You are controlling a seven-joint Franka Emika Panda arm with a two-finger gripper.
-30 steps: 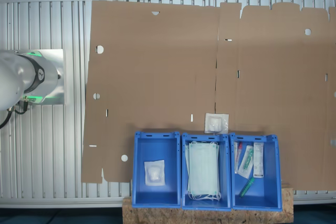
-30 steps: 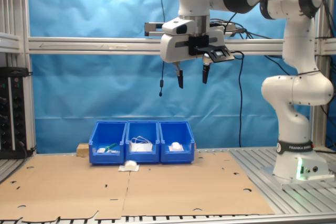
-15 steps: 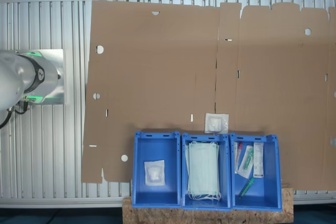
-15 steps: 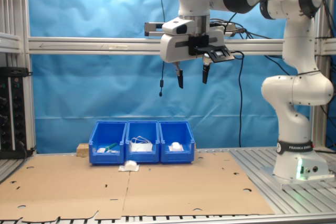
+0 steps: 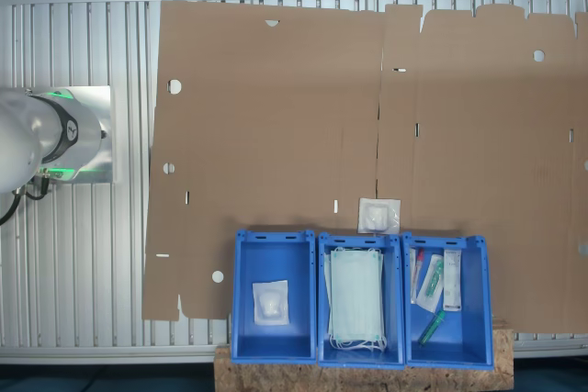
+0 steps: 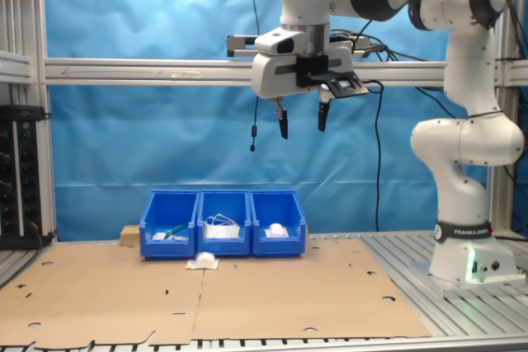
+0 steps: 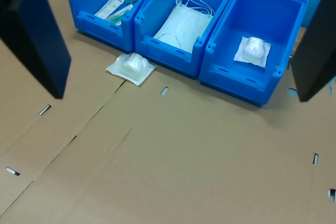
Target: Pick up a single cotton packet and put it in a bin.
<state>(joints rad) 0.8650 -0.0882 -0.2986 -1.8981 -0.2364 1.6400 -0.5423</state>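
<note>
A small clear-white cotton packet lies flat on the cardboard, just in front of the row of blue crates. The end bin holds another cotton packet. My gripper hangs high above the table, open, with nothing between its dark fingers. It is well above the loose packet and some way out from the crates.
The middle crate holds pale green masks. The other end crate holds syringe packets. Brown cardboard covers the table. The arm's base stands at one end.
</note>
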